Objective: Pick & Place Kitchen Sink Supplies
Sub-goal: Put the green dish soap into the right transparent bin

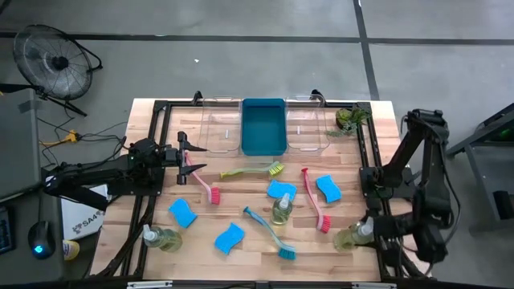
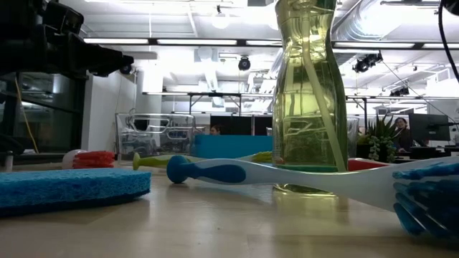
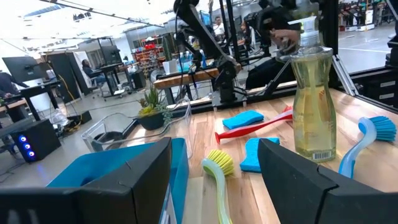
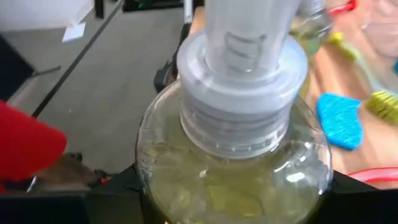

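Observation:
Blue sponges [image 1: 183, 213] [image 1: 230, 238] [image 1: 281, 190] [image 1: 328, 188] lie flat on the wooden table. So do a pink brush [image 1: 201, 181], a yellow-green brush [image 1: 253, 170], a red brush [image 1: 315, 201] and a teal brush [image 1: 269, 233]. Pump bottles stand at the near left [image 1: 161, 238] and in the middle [image 1: 282, 210]. At the near right corner my right gripper [image 1: 368, 231] is shut on a third pump bottle [image 1: 349, 238]. At the left, my left gripper [image 1: 189, 158] hangs open and level over the pink brush's handle end, with nothing between its fingers [image 3: 311, 180]. My right gripper pinches the pump bottle's wide body [image 4: 161, 186], just below the shoulder, one finger on each side. The fingers come from the table's right, slanting down. The bottle is tilted, its collar and pump [image 4: 242, 68] toward the wrist. The bottle's own body hides its base.
A blue bin [image 1: 263, 126] stands at the far edge between two clear trays [image 1: 221, 128] [image 1: 309, 124]. A potted plant [image 1: 351, 119] sits at the far right corner. Black frame rails [image 1: 371, 160] run along the table's sides.

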